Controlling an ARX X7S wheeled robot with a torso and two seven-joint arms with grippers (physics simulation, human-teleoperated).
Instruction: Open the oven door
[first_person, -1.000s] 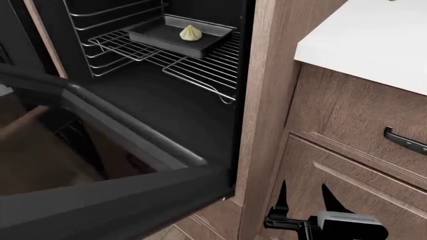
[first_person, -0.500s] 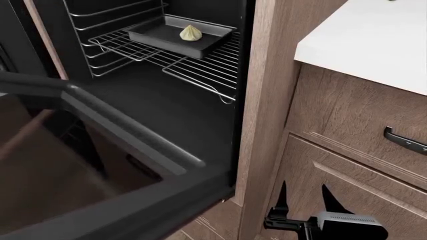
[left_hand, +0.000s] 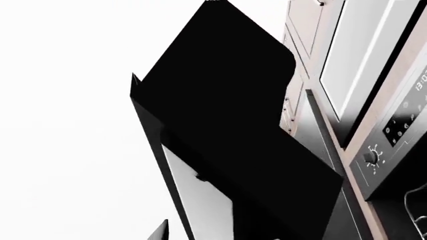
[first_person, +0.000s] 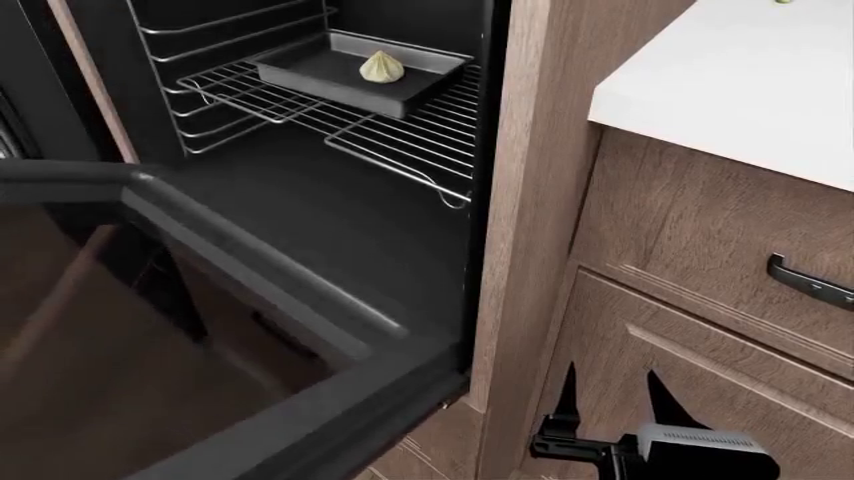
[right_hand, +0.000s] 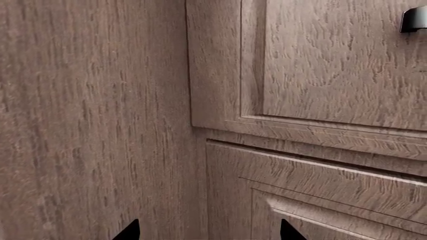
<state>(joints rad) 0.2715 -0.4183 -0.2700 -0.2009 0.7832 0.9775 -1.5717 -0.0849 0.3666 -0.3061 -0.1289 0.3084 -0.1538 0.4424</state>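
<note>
The oven door hangs open, swung down to the lower left in the head view, its dark trim framing the glass. From below, in the left wrist view, the oven door is a large black slab. My left gripper is at its front edge. One fingertip shows beside the dark edge bar, and the other is hidden behind the door. My right gripper stands open and empty low in front of the wooden cabinet; the right gripper faces bare wood.
Inside the oven a wire rack carries a dark tray with a pale dumpling. A white counter tops wooden drawers with a dark handle. The oven's control knob sits above the door.
The oven door has swung further down and open; its upper edge sits lower in the head view. The right gripper has stayed in place.
</note>
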